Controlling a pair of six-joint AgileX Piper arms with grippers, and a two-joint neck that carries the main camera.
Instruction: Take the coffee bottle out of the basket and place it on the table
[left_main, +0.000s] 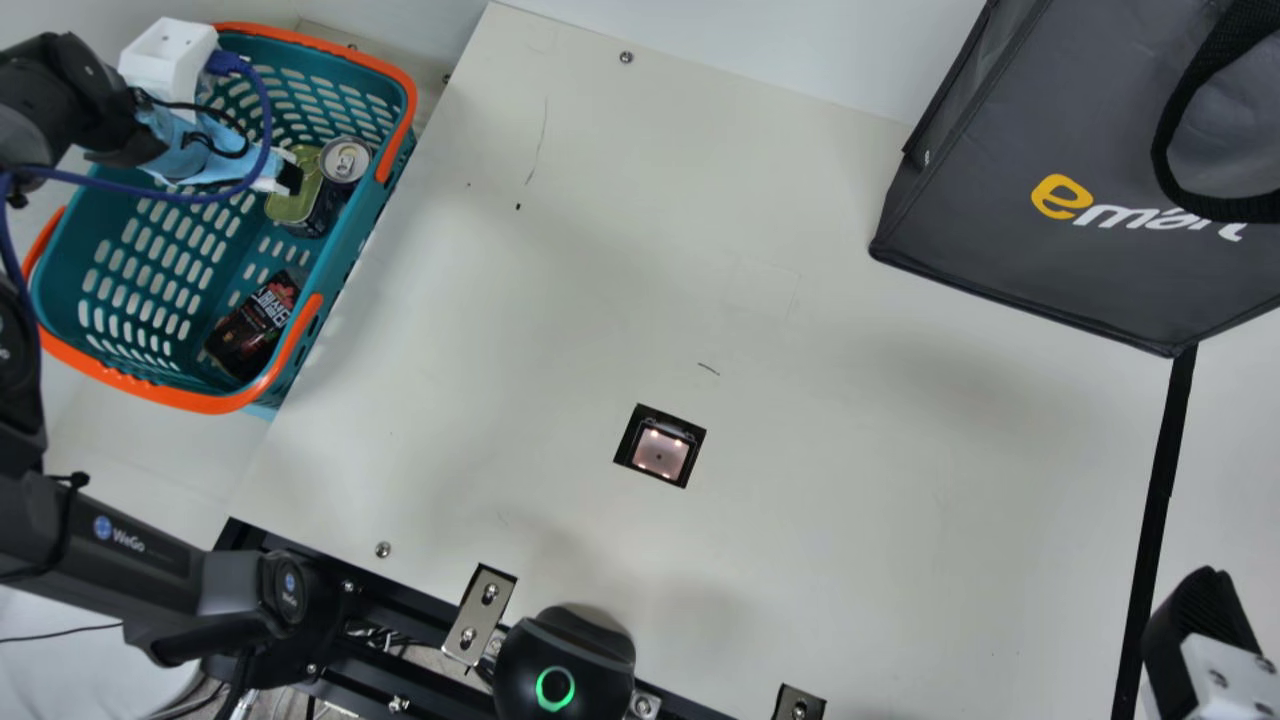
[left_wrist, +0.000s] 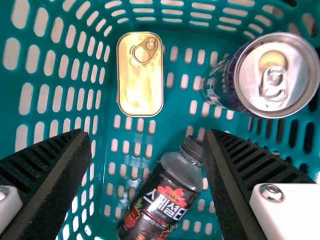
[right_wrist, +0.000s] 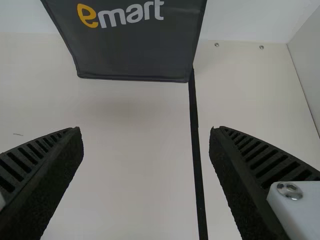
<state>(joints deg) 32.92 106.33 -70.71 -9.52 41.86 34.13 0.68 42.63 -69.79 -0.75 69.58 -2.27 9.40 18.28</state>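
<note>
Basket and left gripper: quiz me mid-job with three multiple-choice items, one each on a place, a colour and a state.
1. Where is the coffee bottle?
A. In the basket
B. On the table
C. In the bag

2. What colour are the basket's handles?
A. White
B. Orange
C. Yellow

3. How is the left gripper?
A. Shut on the can
B. Shut and empty
C. Open

1 A: the bottle lies against the perforated teal plastic.
2 B: the bands folded along the teal rim are orange.
3 C: its fingers stand wide apart, with nothing gripped between them.
</note>
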